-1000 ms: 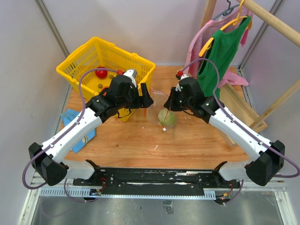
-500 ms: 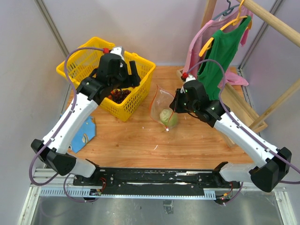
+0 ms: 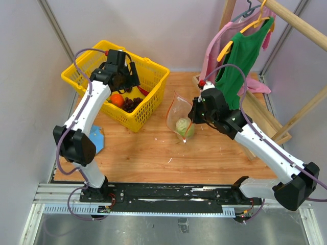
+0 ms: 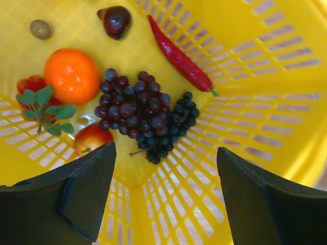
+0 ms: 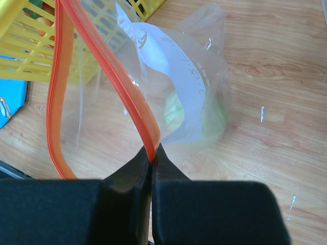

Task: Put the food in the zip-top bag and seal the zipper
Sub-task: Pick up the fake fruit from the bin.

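Left wrist view: left gripper (image 4: 164, 153) spread wide, nothing held, pointing down into the yellow basket (image 4: 265, 66).
Target ahead: grape bunch (image 4: 140, 109) on the basket floor, straight beyond the gap between the fingers and closer to the centre line than any other piece.
Long axis: diagonal, running from near the orange (image 4: 71, 74) down to the stem end beside the gap. Neither along the closing line nor square to it, so probably some wrist turn needed for a clean pinch.
Crowding: red round fruit (image 4: 92, 139) just off the left finger and hard against the bunch; red chili (image 4: 179, 58) on the far side.
Height: hard to read from either view; seemingly above the grapes and not touching.
Right wrist view: right gripper (image 5: 152, 153) clamped shut on the zipper (image 5: 142, 127), holding one spot of the strip up with the rest looping away, mouth gaping.
Bag position: zip-top bag (image 3: 176, 104) standing on the table (image 3: 214, 153) near the basket's right side, with the light-green ball (image 5: 196, 122) already at the bottom.
Nearer arm: left, right over the food; right taken up with the bag.
Carry direction: out of the basket and to the right, toward the open mouth between the two arms.
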Robot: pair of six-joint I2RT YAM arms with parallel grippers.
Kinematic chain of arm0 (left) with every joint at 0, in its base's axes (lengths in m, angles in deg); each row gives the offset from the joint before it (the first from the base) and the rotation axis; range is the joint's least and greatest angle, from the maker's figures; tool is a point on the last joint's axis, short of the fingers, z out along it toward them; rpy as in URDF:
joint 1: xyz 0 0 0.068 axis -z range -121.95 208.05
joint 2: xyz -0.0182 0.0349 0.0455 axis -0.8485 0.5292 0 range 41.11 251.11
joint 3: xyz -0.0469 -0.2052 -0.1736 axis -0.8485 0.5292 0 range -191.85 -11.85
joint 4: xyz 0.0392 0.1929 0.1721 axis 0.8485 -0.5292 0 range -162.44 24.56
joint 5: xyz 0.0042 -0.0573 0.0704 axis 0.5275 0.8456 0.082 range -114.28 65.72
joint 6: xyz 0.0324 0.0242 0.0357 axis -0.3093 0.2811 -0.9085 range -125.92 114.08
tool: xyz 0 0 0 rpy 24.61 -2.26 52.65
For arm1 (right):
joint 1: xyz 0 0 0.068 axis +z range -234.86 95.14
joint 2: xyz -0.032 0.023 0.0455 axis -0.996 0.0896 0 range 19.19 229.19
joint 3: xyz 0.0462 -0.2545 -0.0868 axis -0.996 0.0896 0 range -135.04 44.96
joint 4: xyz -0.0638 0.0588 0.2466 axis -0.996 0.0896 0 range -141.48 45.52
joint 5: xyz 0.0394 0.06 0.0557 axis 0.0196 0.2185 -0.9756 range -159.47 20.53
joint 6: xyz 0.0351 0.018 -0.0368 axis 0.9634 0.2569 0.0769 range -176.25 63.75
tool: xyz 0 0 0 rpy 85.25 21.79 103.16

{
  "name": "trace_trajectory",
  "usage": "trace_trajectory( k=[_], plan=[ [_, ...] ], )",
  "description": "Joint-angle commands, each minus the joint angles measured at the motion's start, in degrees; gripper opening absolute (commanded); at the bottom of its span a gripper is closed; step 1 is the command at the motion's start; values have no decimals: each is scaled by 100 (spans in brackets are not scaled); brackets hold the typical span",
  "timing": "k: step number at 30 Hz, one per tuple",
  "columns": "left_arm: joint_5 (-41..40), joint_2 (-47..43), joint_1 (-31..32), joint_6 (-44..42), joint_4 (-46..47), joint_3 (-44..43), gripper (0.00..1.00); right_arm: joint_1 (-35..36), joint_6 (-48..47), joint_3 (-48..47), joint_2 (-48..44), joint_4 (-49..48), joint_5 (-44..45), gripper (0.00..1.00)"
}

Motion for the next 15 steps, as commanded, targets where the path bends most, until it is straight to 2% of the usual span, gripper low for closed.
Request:
trace_trajectory(
  k=[1,8,15],
  plan=[
    [116,558,-233,-37,-34,-331,82,-117,-262,-84,-23,69,138,1],
    [247,1622,-276,-166,-152,-535,71,-128,-419,-141,63,86,164,1],
    [169,2393,-285,-305,-165,-547,70,-148,-451,-165,131,122,173,1]
  ],
)
